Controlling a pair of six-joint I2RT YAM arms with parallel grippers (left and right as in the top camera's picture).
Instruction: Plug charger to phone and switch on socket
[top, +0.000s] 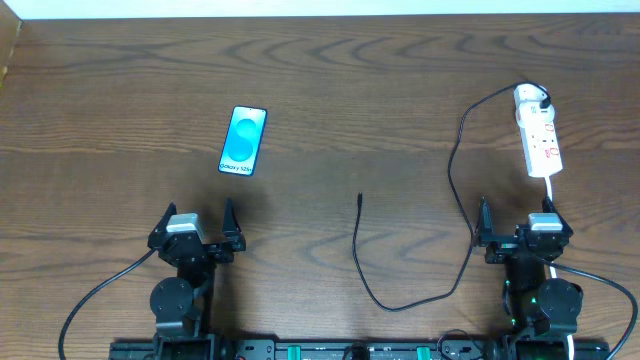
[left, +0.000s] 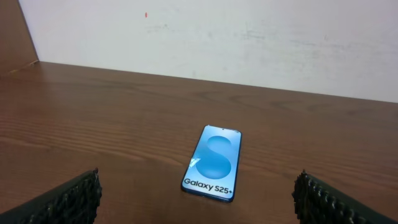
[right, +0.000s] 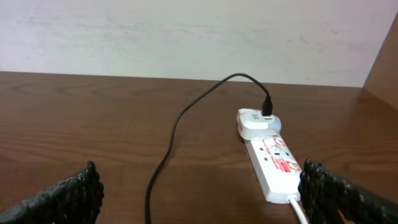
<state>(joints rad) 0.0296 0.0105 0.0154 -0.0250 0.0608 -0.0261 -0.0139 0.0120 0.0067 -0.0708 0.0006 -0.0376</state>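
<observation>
You have both arms resting at the bottom edge of the overhead view; the left gripper (top: 197, 218) is spread wide with nothing in it, and the right gripper (top: 516, 218) gapes empty as well; neither touches anything. The phone (top: 243, 140) lies flat on the desk (top: 380, 90) in the upper left, screen up and lit blue, directly ahead of the left gripper, so that arm looks best placed to steady it. The socket (top: 540, 135) sits in the upper right, just ahead of the right gripper, which puts its switches within that arm's reach; whether a switch is on, you cannot tell from here. The adapter (right: 255, 123) is seated at the strip's far end, and the charger (top: 358, 250) runs from it down the right side, loops along the bottom centre and rises to a free tip at mid-frame, well apart from the phone. That tip lies between the two arms, so either could fetch it; nothing of the task appears done yet, and picking up the connector seems your first step; watch the slack loop, which could drag as the tip travels left.
</observation>
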